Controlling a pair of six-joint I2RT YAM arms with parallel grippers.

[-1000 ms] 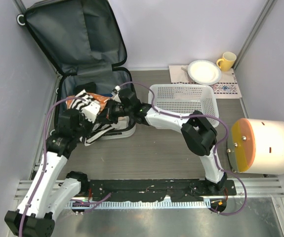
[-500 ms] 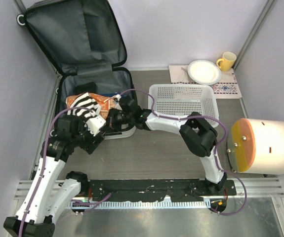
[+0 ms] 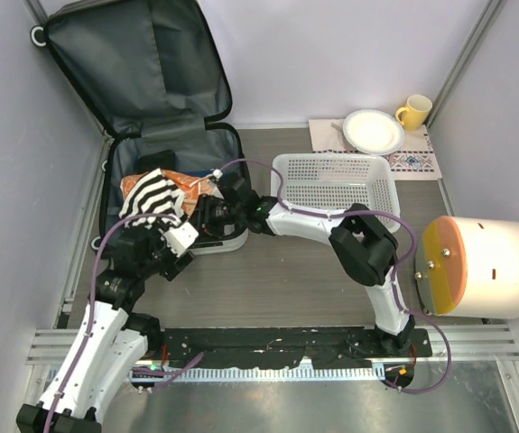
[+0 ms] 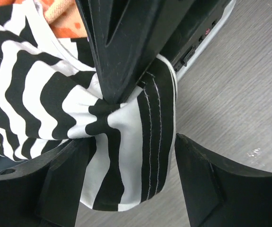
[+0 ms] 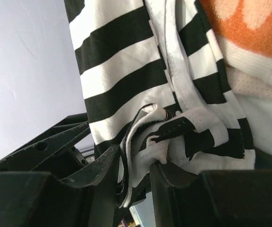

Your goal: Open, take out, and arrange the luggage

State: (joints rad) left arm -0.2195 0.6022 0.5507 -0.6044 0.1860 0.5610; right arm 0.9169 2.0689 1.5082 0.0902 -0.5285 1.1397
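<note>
Soft black-and-white striped garment [image 3: 151,194] over grey-lined suitcase [image 3: 133,72].
Limp; we'd pinch the fold at R gripper [image 5: 133,165] (grip unclear); L gripper [image 4: 131,165] open.

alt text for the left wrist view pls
A black and white striped garment hangs between the spread fingers of the left hand, bunched under a black robot part. Orange fabric and the luggage's edge lie behind, over a grey table.
</note>
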